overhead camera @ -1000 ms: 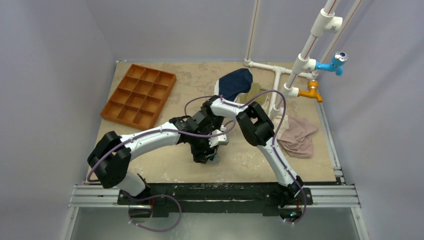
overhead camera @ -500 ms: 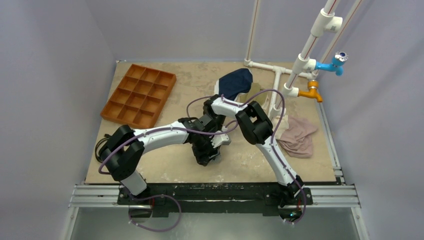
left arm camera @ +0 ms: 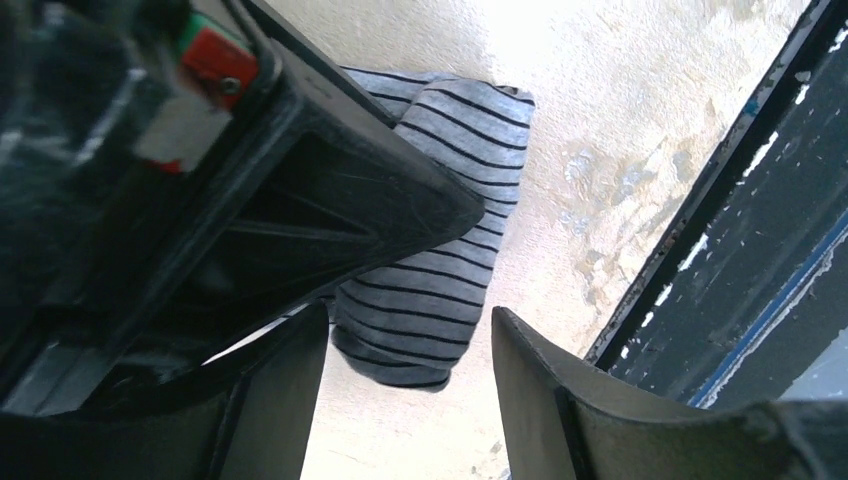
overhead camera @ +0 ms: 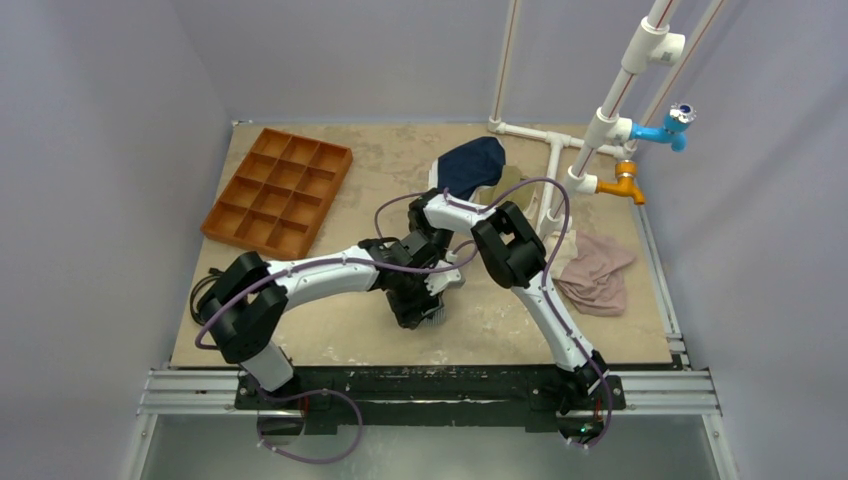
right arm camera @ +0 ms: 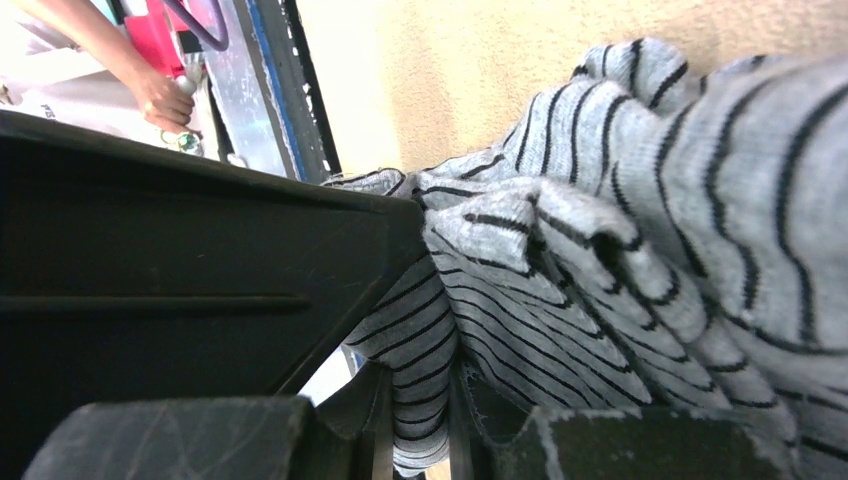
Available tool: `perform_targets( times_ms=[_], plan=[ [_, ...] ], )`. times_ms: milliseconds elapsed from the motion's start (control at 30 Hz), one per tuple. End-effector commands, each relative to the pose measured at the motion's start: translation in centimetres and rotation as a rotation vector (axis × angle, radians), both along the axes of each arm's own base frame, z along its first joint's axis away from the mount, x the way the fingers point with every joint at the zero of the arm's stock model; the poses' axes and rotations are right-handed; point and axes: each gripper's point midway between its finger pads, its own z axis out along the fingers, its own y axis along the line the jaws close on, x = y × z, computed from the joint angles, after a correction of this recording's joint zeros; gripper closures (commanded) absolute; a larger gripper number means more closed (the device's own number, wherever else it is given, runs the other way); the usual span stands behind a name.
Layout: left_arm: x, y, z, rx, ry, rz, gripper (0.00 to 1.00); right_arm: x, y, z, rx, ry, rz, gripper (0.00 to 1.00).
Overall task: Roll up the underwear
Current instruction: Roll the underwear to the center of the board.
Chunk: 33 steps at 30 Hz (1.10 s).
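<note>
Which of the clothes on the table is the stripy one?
The grey underwear with thin dark stripes. The navy garment, the olive-tan garment and the pinkish cloth are all plain, with no stripes.

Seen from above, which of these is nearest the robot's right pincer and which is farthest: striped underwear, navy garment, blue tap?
1. Striped underwear: mid-table, pinched in the right pincer itself.
2. Navy garment: just beyond, toward the back.
3. Blue tap: far right, up on the pipes.
</note>
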Motion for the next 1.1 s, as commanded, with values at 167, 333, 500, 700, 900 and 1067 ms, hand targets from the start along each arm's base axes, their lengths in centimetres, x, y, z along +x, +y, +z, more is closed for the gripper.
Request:
perform_targets(
  times_ms=[167, 333, 500, 700, 900, 1067],
  plan=[
    [3.5, -3.3, 2.1, -0.156, -0.184, -0.005, 0.40, 2.1, -1.5, -6.5, 0.022, -0.247, 0.256, 0.98],
    [3.1, -4.0, 1.4, -0.160, -0.171, -0.036, 0.40, 2.0, -1.5, -6.7, 0.019, -0.245, 0.259, 0.98],
    [2.7, -4.6, 0.7, -0.158, -0.164, -0.058, 0.41, 2.0, -1.5, -6.7, 0.020, -0.244, 0.258, 0.98],
    [1.8, -4.5, -0.6, -0.137, -0.114, -0.063, 0.51, 2.2, -1.2, -6.7, 0.023, -0.246, 0.251, 0.98],
    [1.6, -4.9, -1.3, -0.145, -0.091, -0.063, 0.62, 2.4, -0.8, -6.4, 0.013, -0.250, 0.221, 0.97],
    [1.6, -6.1, -1.4, -0.180, -0.077, -0.088, 0.59, 1.8, -1.6, -6.5, -0.019, -0.257, 0.194, 0.98]
  ],
)
